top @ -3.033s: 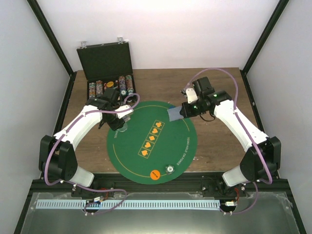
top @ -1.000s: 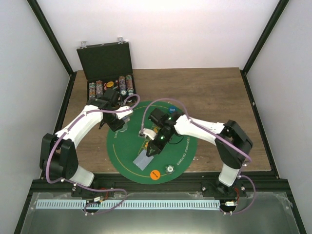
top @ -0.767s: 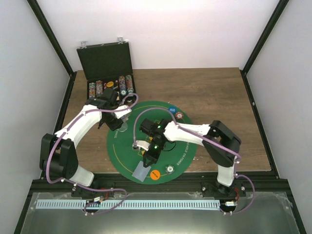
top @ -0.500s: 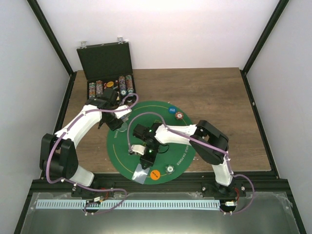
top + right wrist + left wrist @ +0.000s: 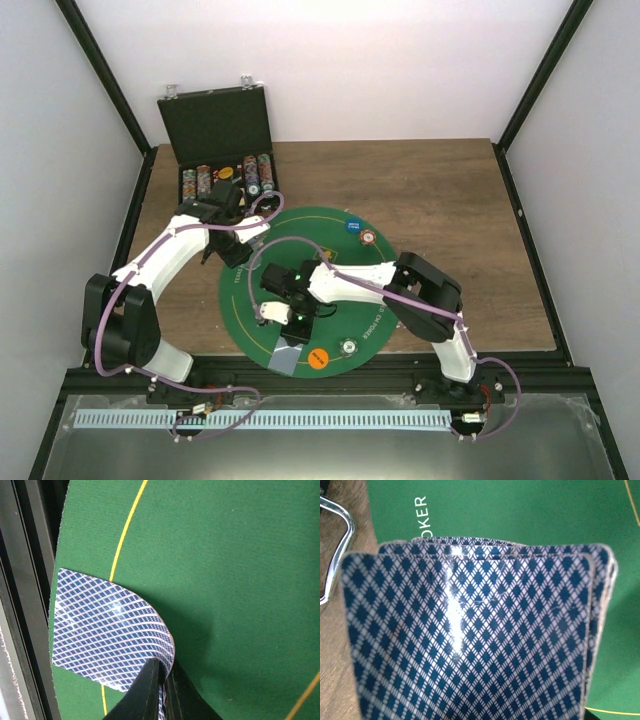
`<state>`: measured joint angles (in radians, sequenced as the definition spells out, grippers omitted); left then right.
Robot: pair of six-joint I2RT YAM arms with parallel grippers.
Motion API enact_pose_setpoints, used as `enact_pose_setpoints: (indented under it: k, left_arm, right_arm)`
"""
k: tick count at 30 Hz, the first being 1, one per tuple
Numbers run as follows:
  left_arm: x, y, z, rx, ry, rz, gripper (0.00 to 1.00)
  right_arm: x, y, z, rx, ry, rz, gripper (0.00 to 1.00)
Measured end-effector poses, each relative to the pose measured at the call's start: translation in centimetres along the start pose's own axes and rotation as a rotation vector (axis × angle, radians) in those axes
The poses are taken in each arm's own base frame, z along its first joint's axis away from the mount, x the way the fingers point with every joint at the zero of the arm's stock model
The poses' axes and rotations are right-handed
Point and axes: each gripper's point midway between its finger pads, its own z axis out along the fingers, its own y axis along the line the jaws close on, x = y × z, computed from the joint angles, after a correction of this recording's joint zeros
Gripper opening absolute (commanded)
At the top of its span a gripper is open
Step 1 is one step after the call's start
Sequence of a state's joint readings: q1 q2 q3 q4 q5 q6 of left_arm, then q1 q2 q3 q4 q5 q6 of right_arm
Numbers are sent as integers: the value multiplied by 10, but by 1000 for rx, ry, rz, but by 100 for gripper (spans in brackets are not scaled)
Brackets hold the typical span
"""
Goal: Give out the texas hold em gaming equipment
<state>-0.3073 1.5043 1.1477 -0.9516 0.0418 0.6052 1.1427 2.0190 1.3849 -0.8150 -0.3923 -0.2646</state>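
Large round green felt mat (image 5: 255,330) with yellow suit marks beneath the right pincer (image 5: 293,336), brown wooden table (image 5: 440,190) under it, open black hinged case (image 5: 215,120) beyond the left pincer (image 5: 243,258), black metal rail (image 5: 330,378) just nearside of the right pincer

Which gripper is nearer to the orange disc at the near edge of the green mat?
Right. The right gripper, pinching a card, is just left of the orange disc; the left gripper, holding a card stack, is far back at the left edge of the mat.
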Motion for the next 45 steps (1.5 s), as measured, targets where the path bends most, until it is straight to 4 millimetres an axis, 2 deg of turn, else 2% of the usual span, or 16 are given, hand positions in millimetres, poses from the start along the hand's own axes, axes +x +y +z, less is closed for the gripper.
enact_pose_setpoints:
  k: [7, 15, 18, 21, 22, 24, 26, 30, 34, 37, 39, 41, 45]
  left_arm:
    - [0, 0, 0, 0, 0, 0, 39]
    - [0, 0, 0, 0, 0, 0, 39]
    - [0, 0, 0, 1, 0, 0, 39]
    - [0, 0, 0, 1, -1, 0, 39]
    - [0, 0, 0, 1, -1, 0, 39]
    - [0, 0, 0, 1, -1, 0, 39]
    - [0, 0, 0, 3, -2, 0, 39]
    - [0, -1, 0, 7, -3, 1, 39]
    - [0, -3, -1, 17, -3, 5, 40]
    - [-2, -4, -4, 23, -5, 21, 40]
    - [-6, -7, -8, 29, -11, 42, 40]
    - [-12, -12, -13, 38, -20, 74, 40]
    - [-24, -32, -20, 66, -30, 159, 40]
  right_arm:
    - [2, 3, 1, -4, 9, -11, 8]
    - [0, 5, -2, 6, 6, 6, 43]
    - [-4, 1, -8, 43, -14, 4, 46]
    - [-9, -5, -19, 95, -41, 10, 54]
    - [-11, -7, -25, 115, -55, 15, 61]
    - [-16, -10, -42, 149, -98, 28, 97]
    - [-19, -13, -65, 168, -165, 50, 100]
    - [-14, -30, -137, 182, -382, 140, 100]
    - [-2, -67, -215, 190, -659, 293, 100]
    - [3, -98, -256, 160, -827, 407, 100]
    - [3, -115, -269, 105, -901, 467, 100]
    - [-2, -131, -274, 25, -956, 511, 100]
    - [-13, -153, -248, -145, -947, 577, 100]
